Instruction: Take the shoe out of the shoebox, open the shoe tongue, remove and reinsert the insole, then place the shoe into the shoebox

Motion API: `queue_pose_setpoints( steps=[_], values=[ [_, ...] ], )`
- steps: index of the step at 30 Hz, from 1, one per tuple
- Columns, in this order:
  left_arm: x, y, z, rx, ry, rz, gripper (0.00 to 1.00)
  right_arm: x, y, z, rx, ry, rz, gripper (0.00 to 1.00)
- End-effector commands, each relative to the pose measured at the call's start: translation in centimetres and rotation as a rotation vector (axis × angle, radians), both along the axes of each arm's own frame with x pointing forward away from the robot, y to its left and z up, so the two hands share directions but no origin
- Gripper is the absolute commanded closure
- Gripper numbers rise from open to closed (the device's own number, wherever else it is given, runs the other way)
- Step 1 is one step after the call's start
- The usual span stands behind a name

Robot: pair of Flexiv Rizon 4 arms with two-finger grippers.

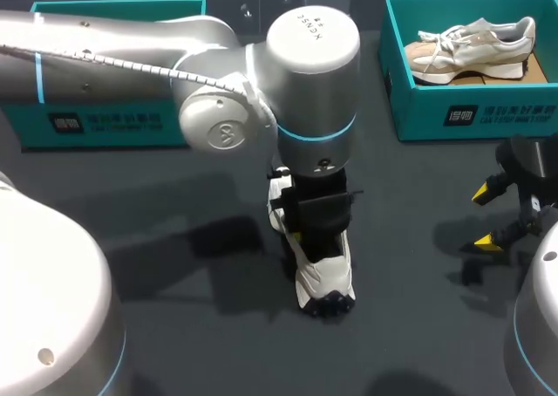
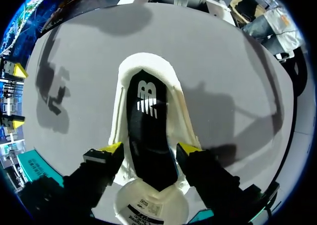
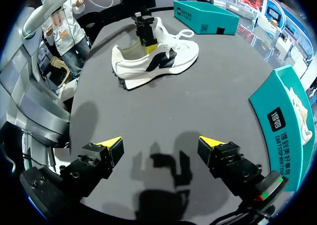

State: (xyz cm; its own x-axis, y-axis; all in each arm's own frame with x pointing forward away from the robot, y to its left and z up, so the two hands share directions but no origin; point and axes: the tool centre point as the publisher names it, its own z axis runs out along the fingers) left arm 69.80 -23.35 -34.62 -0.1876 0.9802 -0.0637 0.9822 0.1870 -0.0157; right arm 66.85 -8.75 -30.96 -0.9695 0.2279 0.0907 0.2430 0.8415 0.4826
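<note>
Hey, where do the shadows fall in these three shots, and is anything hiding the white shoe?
Head view: the left arm hides part of the white shoe, with soft shadows on the table beside it. Right wrist view: the open right claw casts its own dark shadow on the table between its fingers. Left wrist view: broad arm shadows cross the table around the shoe.

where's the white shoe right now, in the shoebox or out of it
Out: the white shoe stands upright on the table under the left gripper, well clear of the shoebox that holds the other shoe.
</note>
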Motion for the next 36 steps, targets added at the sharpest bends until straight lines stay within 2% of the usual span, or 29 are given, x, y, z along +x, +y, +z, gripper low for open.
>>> queue_pose_setpoints(
  steps=[1, 13, 18, 21, 28, 36],
  values=[
    [0.3, -0.1, -0.2, 0.000, 0.009, -0.002, 0.00, -0.1, 0.0, 0.0, -0.002, -0.001, -0.001, 0.00],
    [1.2, 0.0, 0.2, -0.043, 0.040, 0.012, 0.00, -0.1, 0.0, 0.0, -0.002, -0.001, -0.001, 0.00],
    [1.3, -0.1, 0.4, -0.054, 0.045, 0.013, 0.03, -0.1, 0.0, 0.0, -0.002, -0.001, -0.001, 0.00],
    [1.5, -0.1, 0.7, -0.059, 0.046, 0.013, 0.08, -0.1, 0.0, 0.0, -0.002, -0.001, -0.001, 0.00],
    [1.9, 0.4, 1.3, -0.068, 0.058, 0.012, 0.05, -0.1, 0.0, 0.0, -0.002, -0.001, -0.001, 0.00],
    [3.5, 1.3, 2.2, -0.078, 0.068, 0.019, 0.10, -0.1, 0.0, 0.0, -0.002, -0.001, -0.001, 0.00]
  ],
)
